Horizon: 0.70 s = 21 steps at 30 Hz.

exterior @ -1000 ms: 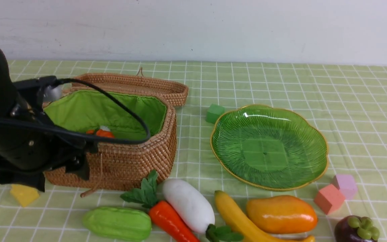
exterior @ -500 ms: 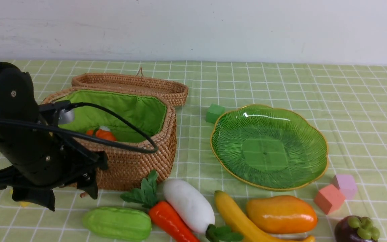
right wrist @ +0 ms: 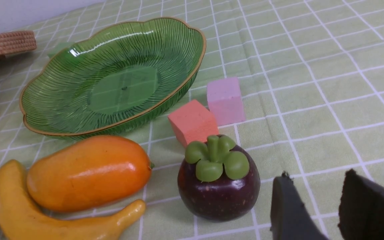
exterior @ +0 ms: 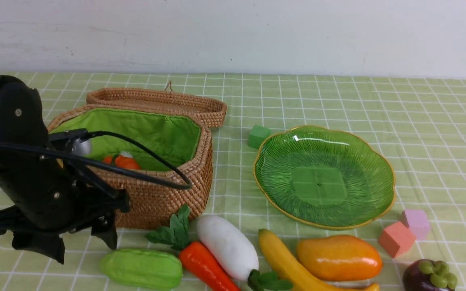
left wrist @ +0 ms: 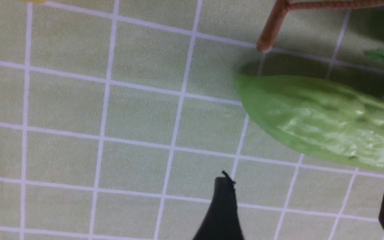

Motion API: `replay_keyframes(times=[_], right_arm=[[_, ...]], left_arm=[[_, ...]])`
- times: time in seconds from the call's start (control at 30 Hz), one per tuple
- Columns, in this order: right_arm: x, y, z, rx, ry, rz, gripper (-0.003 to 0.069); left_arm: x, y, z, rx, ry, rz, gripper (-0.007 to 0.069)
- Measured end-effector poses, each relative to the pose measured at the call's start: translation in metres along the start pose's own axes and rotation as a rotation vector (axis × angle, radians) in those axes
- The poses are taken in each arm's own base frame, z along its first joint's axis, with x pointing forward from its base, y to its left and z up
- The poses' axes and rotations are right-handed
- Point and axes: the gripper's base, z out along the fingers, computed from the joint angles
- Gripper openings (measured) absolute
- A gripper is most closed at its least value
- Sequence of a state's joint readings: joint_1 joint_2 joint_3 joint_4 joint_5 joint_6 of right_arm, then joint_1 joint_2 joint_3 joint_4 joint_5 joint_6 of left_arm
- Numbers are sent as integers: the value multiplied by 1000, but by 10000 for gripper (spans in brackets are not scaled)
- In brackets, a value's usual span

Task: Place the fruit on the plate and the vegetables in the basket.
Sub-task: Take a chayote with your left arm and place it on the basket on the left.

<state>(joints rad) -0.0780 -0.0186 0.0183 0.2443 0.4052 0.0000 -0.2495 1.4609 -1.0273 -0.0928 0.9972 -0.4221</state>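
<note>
The wicker basket (exterior: 164, 198) stands open at the left, with a small orange pumpkin (exterior: 126, 161) inside. In front of it lie the light-green gourd (exterior: 140, 268), carrot (exterior: 204, 264) and white radish (exterior: 227, 246). The banana (exterior: 285, 262), mango (exterior: 338, 257) and mangosteen (exterior: 427, 277) lie before the empty green plate (exterior: 324, 178). My left gripper (exterior: 83, 246) hangs open just left of the gourd (left wrist: 322, 123), only cloth between its fingers. My right gripper (right wrist: 317, 175), seen only in its wrist view, is open beside the mangosteen (right wrist: 218, 186) and holds nothing.
The basket's lid (exterior: 156, 101) lies flat behind it, and a wicker strap (left wrist: 272, 30) dangles near the gourd. A green foam cube (exterior: 258, 136) sits left of the plate. Pink-red (exterior: 396, 238) and purple (exterior: 416, 222) cubes sit at its near right.
My left arm has come down and rightward from the basket's left side to the cloth in front of it, beside the gourd. It now hides the yellow cube. Its jaws stayed open.
</note>
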Motion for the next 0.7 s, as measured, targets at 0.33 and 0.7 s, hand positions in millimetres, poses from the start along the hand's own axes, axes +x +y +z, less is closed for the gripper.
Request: replay_keyframes(times=[0.33,0.7], right_arm=[[0,0,0,0,0,0,240],[0,0,0,0,0,0,240]], left_arm=[[27,10,-37,52,-83,-14,572],[29,7,-31,133,-114,-109,572]])
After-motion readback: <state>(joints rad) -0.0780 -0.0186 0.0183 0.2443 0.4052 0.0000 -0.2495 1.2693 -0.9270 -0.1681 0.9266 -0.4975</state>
